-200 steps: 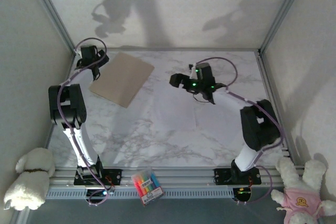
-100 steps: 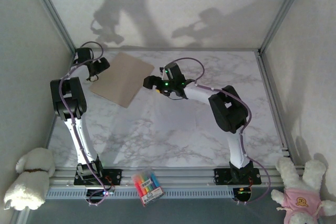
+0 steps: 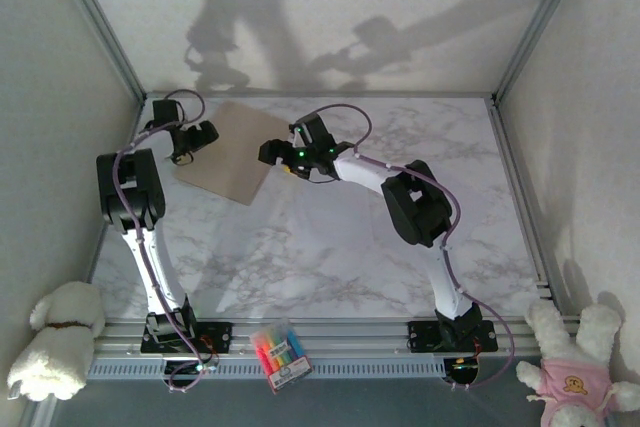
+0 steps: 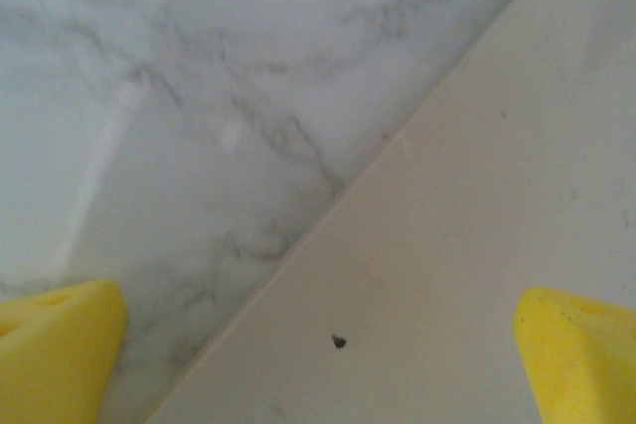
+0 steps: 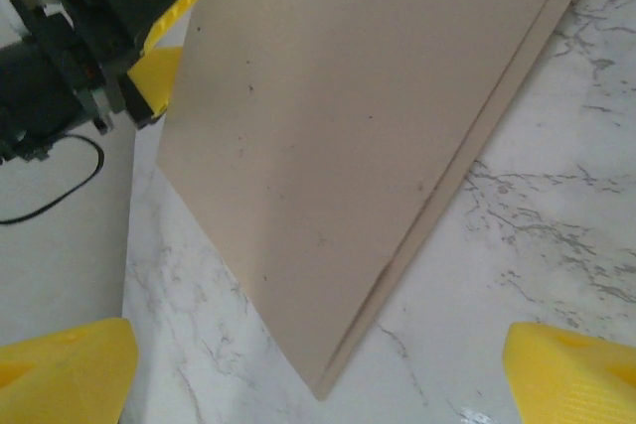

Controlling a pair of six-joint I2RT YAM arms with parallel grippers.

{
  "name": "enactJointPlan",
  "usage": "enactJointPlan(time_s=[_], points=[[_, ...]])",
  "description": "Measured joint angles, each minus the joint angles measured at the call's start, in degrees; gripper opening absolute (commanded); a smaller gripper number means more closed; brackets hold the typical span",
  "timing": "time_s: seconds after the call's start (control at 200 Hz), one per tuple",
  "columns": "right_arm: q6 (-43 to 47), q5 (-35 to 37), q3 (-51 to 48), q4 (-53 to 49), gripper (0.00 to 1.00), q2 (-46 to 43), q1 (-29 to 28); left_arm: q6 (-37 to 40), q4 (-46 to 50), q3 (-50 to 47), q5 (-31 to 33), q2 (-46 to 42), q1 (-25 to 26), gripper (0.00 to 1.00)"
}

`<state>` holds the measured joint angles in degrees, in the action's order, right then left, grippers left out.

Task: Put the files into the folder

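Right end effector (image 3: 272,154), open, empty, has swung from frame centre to folder (image 3: 235,147) right corner, upper left; left end effector (image 3: 195,140), open, shifted onto its left edge. Folder closed on tabletop (image 3: 330,247); opening likely next; files indiscernible

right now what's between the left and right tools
The folder lies flat between the left tool and the right tool, seen in the top view.
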<state>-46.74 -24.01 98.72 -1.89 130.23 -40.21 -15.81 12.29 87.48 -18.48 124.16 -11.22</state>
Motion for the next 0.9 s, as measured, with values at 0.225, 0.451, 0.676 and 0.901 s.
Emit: enactJointPlan(time_s=[0.225, 0.451, 0.676, 0.901], points=[[0.0, 0.24, 3.34, -2.64, 0.94, 1.55, -0.42, -0.31, -0.26, -7.67, -0.9, -5.44, 1.11, 1.0], [0.24, 0.31, 7.37, -6.43, 0.94, 4.48, -0.46, -1.4, -0.81, -15.61, -1.99, -11.32, 2.58, 1.0], [2.16, 0.46, 14.86, -12.24, 0.94, 8.46, -0.46, -2.25, -0.96, -17.03, -2.05, -13.53, 2.89, 1.0], [3.54, 1.51, 20.37, -16.72, 0.94, 11.85, -0.46, -2.69, -1.18, -16.9, -1.86, -13.57, 2.89, 0.99]])
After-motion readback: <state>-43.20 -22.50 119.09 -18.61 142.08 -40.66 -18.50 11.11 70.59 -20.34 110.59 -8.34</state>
